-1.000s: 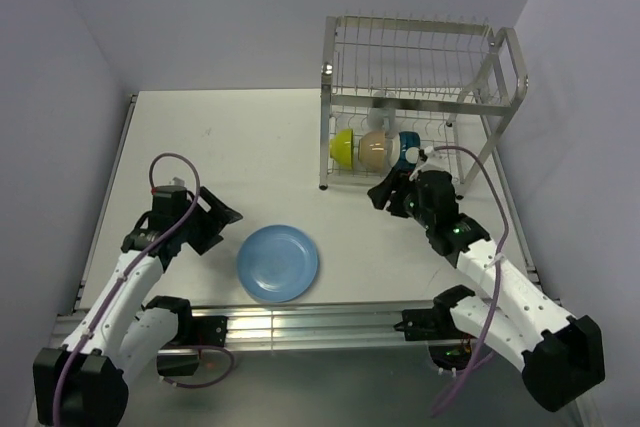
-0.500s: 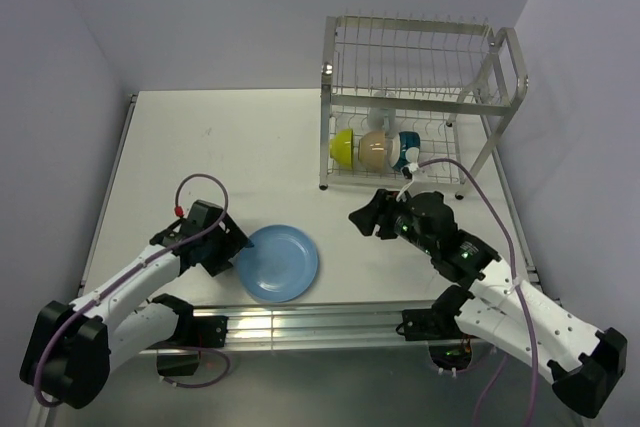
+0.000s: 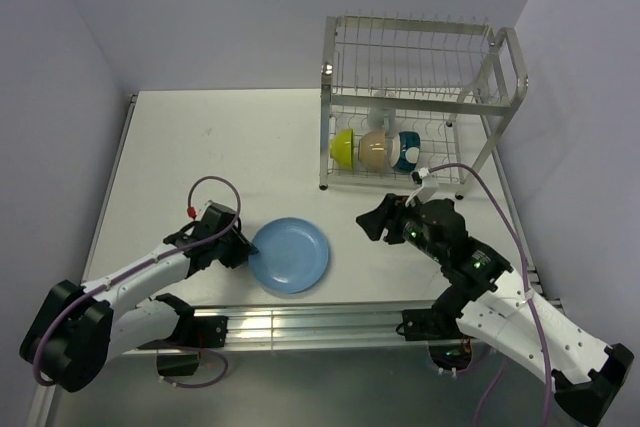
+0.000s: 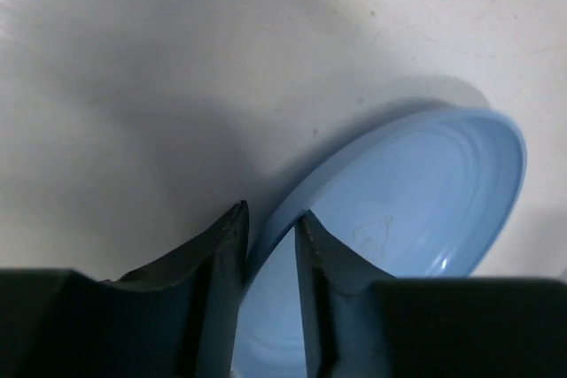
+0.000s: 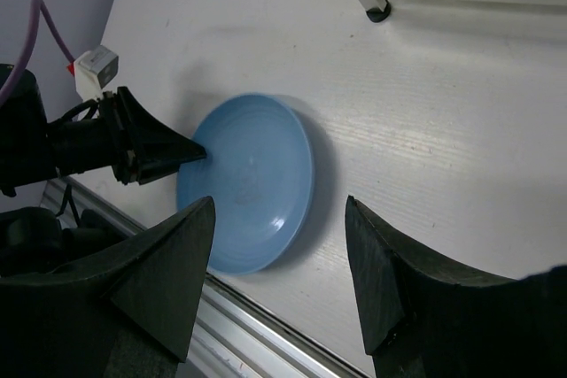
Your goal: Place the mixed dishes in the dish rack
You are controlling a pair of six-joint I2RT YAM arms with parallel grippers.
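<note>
A white table between pale lilac walls carries the dish rack. The blue plate lies in front of the rack, off to its left. The left gripper is clenched on the plate's rim, on the side away from the rack. The right gripper hangs released in front of the rack. Since half a second ago the plate has slid slightly toward the rack.

— Plate finish?
— The blue plate is showing a smooth, glossy glaze with faint rings.
— Rack and table?
— The dish rack is gleaming as bright chrome wire; the table is presenting matt white, lightly speckled.
</note>
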